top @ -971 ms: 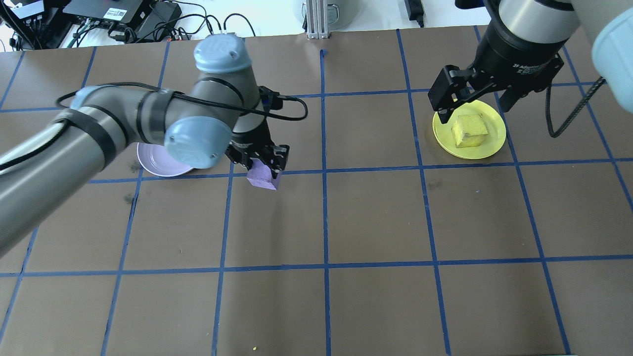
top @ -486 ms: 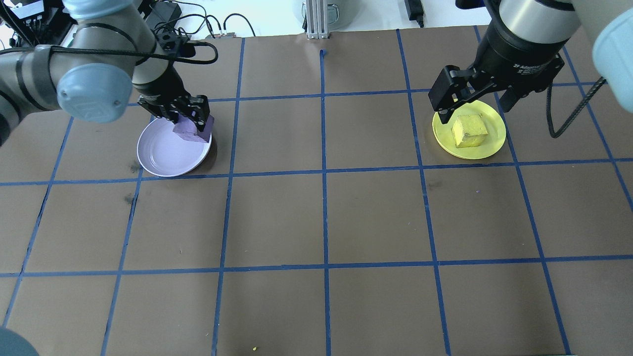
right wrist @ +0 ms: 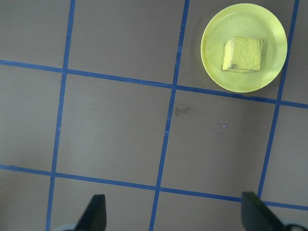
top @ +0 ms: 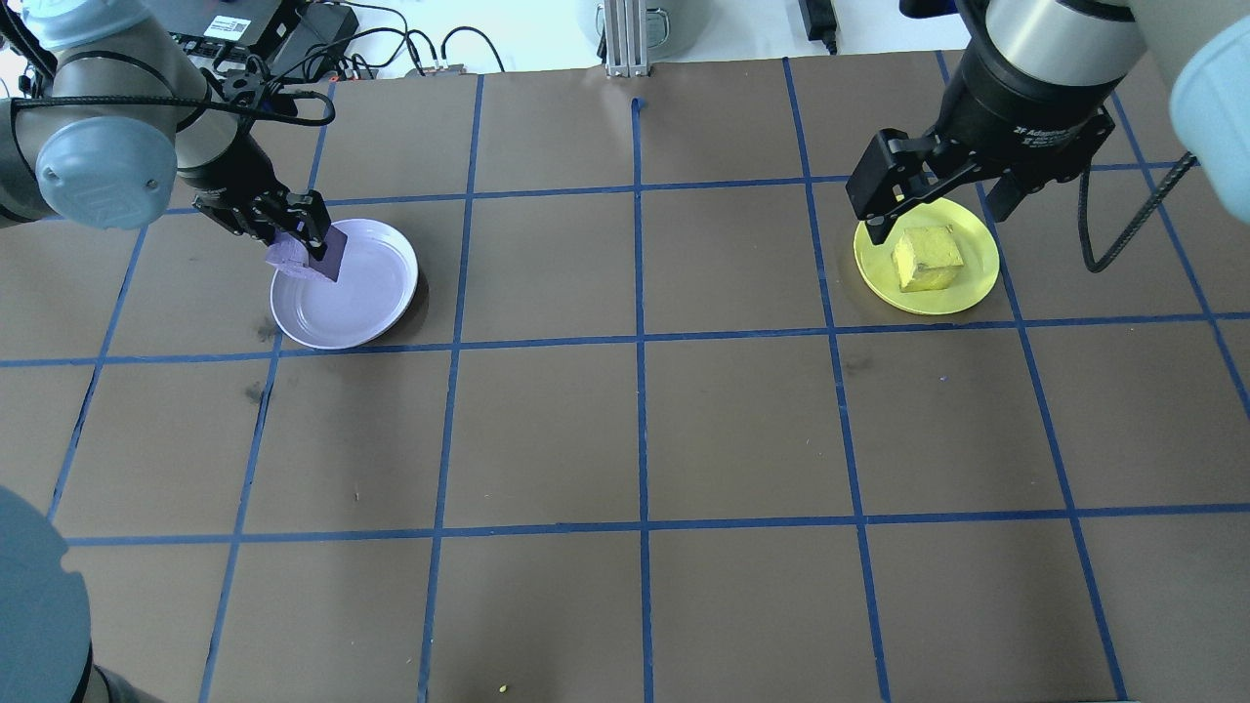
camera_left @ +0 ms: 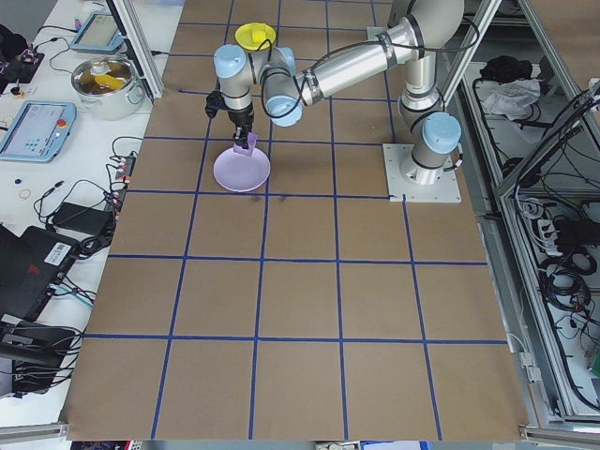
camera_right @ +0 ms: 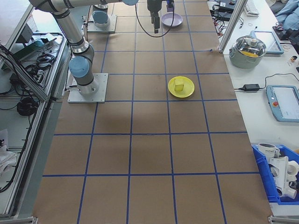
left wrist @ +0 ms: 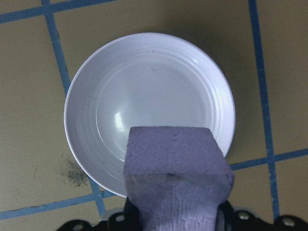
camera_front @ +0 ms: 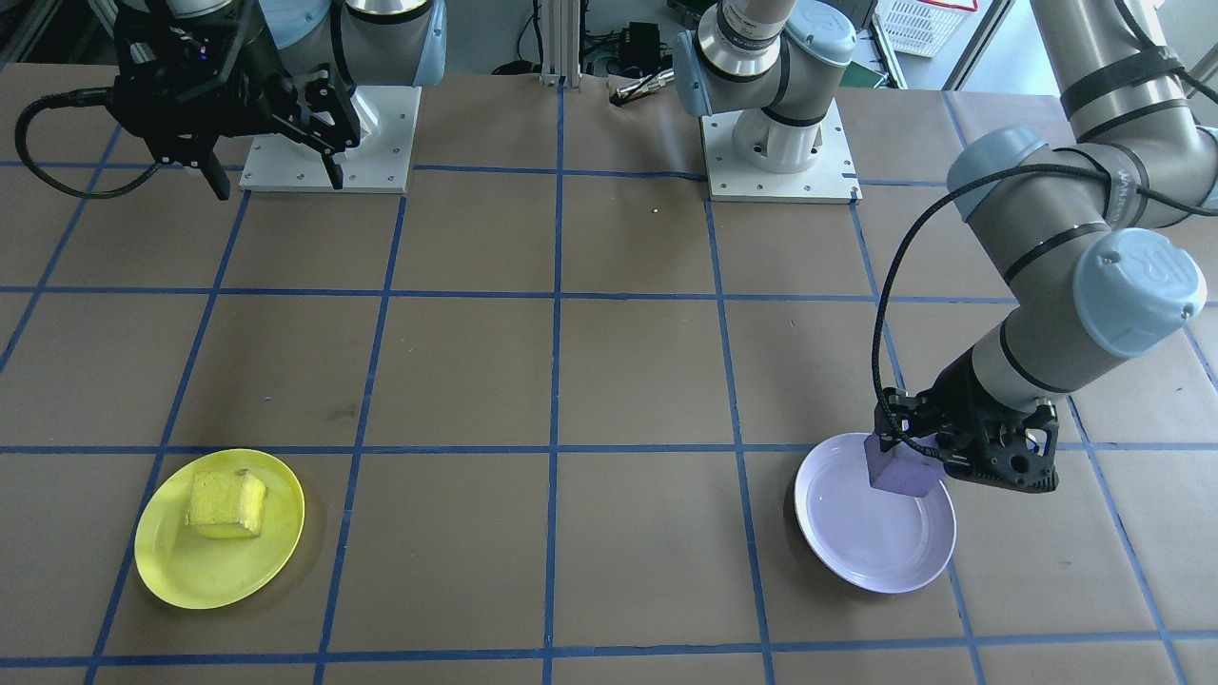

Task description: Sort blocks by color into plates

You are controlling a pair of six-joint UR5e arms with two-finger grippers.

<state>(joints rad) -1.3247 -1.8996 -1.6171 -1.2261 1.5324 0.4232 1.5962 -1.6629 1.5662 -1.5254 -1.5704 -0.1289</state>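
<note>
In the front-facing view the left end effector point(camera_front: 937, 463) grips the purple block point(camera_front: 902, 472) over the lavender plate point(camera_front: 875, 547) at its 1 o'clock rim, while overhead the right end effector point(top: 942, 200) hangs spread wide above the yellow block point(top: 927, 259) lying in the yellow plate point(top: 962, 290).

Two plates: one yellow plate point(top: 928, 256), one lavender plate point(top: 344, 284). Two blocks: one yellow block point(top: 927, 258), one purple block point(top: 307, 256). Two arms, two grippers: left gripper point(top: 293, 232), right gripper point(top: 937, 200). One table point(top: 645, 430).

Brown table point(top: 742, 430) gridded with blue tape point(top: 640, 391); cluttered white benches point(camera_left: 56, 141) alongside.
</note>
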